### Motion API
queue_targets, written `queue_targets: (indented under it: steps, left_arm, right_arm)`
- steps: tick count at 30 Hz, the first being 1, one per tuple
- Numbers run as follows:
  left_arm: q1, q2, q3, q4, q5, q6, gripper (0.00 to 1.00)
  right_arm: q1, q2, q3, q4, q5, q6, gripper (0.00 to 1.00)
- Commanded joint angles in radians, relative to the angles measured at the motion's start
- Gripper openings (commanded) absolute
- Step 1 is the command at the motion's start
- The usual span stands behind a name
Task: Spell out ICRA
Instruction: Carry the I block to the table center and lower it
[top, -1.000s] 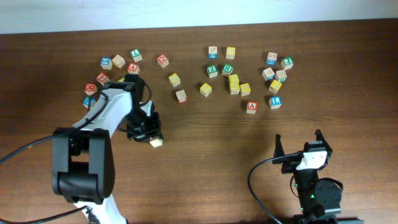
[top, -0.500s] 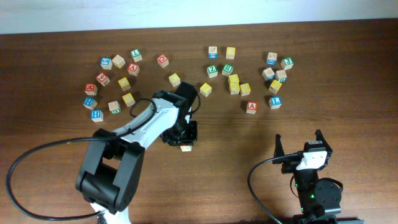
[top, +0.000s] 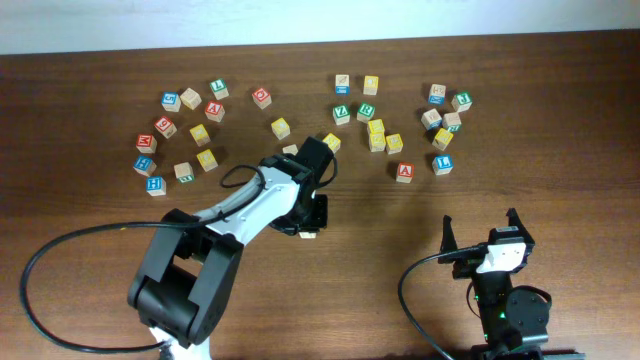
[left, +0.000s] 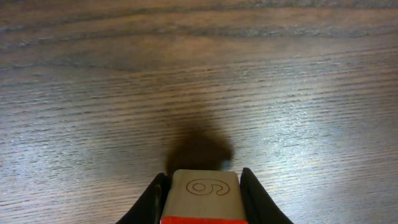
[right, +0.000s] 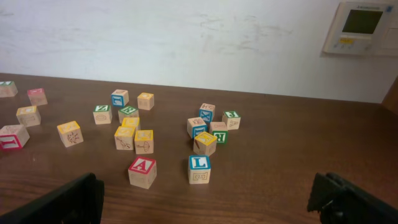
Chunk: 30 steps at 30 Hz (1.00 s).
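Over the bare middle of the table (top: 560, 210), pinches a red-edged block (left: 205, 190) in the left gripper (top: 308, 230), well clear of the scattered blocks (top: 376, 130); leaves the right gripper (top: 482, 234) spread wide and empty. Risks a tumble if dragged along the table top, hiding the letter face, unreadable here

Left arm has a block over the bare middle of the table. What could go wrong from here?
1. The block in the left jaws seems to be down at the table top; dragged along it, it might tumble onto another face.
2. The red A block sits not far from a blue L block; grasping it later could nudge that neighbour.
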Motion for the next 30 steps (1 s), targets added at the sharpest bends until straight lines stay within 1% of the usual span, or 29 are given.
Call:
queue_targets:
  steps: [1,3,7,13,14,15,16,19,20,22,24,30]
  left_arm:
    - [0.0,0.011,-0.012,0.003,-0.012,-0.009,0.23]
    - [0.0,0.011,-0.012,0.002,-0.057,-0.009,0.21]
    - [0.001,0.011,-0.012,0.002,-0.119,-0.009,0.25]
    - [0.001,0.011,-0.012,0.002,-0.115,-0.009,0.25]
    - [0.001,0.011,-0.012,0.003,-0.115,-0.009,0.28]
    - [0.001,0.011,-0.012,0.002,-0.115,-0.009,0.36]
    - [0.001,0.011,-0.012,0.002,-0.115,-0.009,0.41]
    - [0.001,0.011,-0.012,0.002,-0.115,-0.009,0.42]
    - [0.001,0.011,-0.012,0.002,-0.114,-0.009,0.42]
    - [0.001,0.011,-0.012,-0.002,-0.114,-0.009,0.33]
    - [0.001,0.011,-0.012,-0.006,-0.114,-0.009,0.26]
    - [0.001,0.011,-0.012,-0.005,-0.115,-0.009,0.26]
  right_arm:
    - [-0.008,-0.006,-0.005,-0.006,0.012,0.0,0.98]
    - [-0.008,-0.006,-0.005,-0.006,0.012,0.0,0.98]
    - [-0.008,-0.006,-0.005,-0.006,0.012,0.0,0.98]
    - [-0.008,-0.006,-0.005,-0.006,0.012,0.0,0.98]
    - [-0.008,-0.006,-0.005,-0.006,0.012,0.0,0.98]
    - [-0.008,-0.006,-0.005,-0.006,0.012,0.0,0.99]
    - [-0.008,-0.006,-0.005,-0.006,0.012,0.0,0.98]
    - [-0.008,-0.006,-0.005,-0.006,0.012,0.0,0.99]
    - [-0.008,-0.006,-0.005,-0.006,0.012,0.0,0.98]
    - [-0.008,-0.006,-0.005,-0.006,0.012,0.0,0.98]
    - [-0.008,-0.006,-0.005,-0.006,0.012,0.0,0.98]
    - [-0.008,-0.006,-0.005,-0.006,0.012,0.0,0.98]
